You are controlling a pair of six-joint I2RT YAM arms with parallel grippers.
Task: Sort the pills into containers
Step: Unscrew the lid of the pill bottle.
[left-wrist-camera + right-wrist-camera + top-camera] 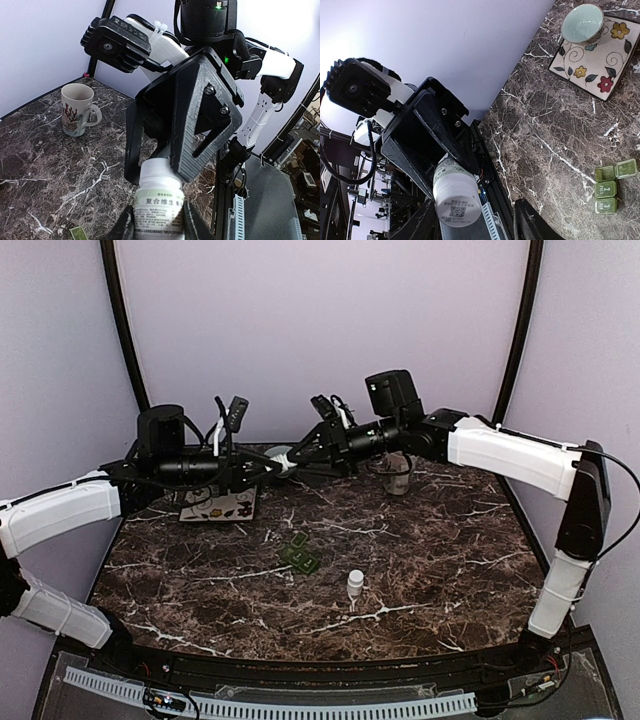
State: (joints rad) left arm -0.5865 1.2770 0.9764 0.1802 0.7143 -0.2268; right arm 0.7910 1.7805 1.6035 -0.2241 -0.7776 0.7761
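A white pill bottle with a green label is held in the air at the back of the table. My left gripper is shut on its body. My right gripper faces it, its fingers spread on either side of the white cap. In the right wrist view the cap end sits near one of my fingertips with a gap to the other. The dark green pill box lies mid-table, some lids open. No loose pills show.
A small white bottle stands right of the pill box. A cream mug stands at the back right. A floral tile with a pale teal bowl lies at the back left.
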